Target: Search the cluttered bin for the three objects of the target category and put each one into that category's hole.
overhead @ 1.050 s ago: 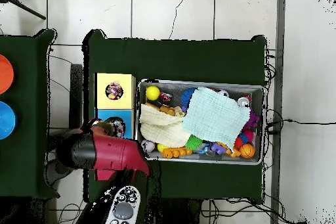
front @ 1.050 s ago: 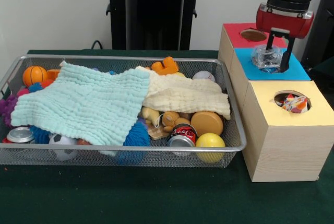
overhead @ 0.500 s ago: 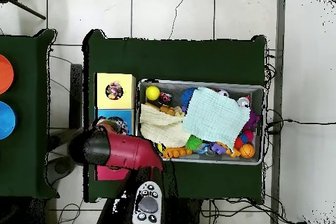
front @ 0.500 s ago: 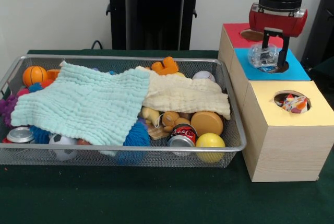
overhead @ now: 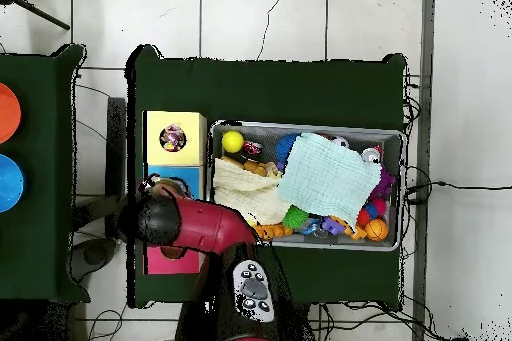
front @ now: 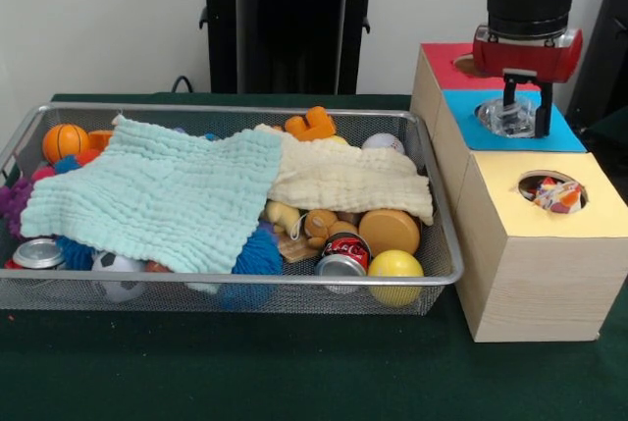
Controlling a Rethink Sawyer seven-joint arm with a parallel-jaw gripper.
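**Clear piece held at the blue hole, jaws gripping it**

The jaws (front: 524,97) stand parted just above the blue-topped box (front: 561,132), one finger either side of a clear glassy object (front: 507,119) that is still held at that box's hole. It is clamped between them; the object appears to be carried by the fingers, not by the hole's rim. The red and black arm (front: 529,9) hangs straight down over it, which suits a drop made from directly above.

Next to it, nearer the camera, the yellow-topped box (front: 589,207) has a crumpled wrapper-like item (front: 551,194) showing in its own hole, and the red-topped box (front: 442,66) lies behind.

To the side, the wire bin (front: 226,289) sits on the green worktop (front: 294,372), crowded with balls, cans and toys. A pale blue cloth (front: 162,195) and a cream cloth (front: 343,181) cover much of it, so further clear objects, if any remain, are likely hidden beneath and would need uncovering.
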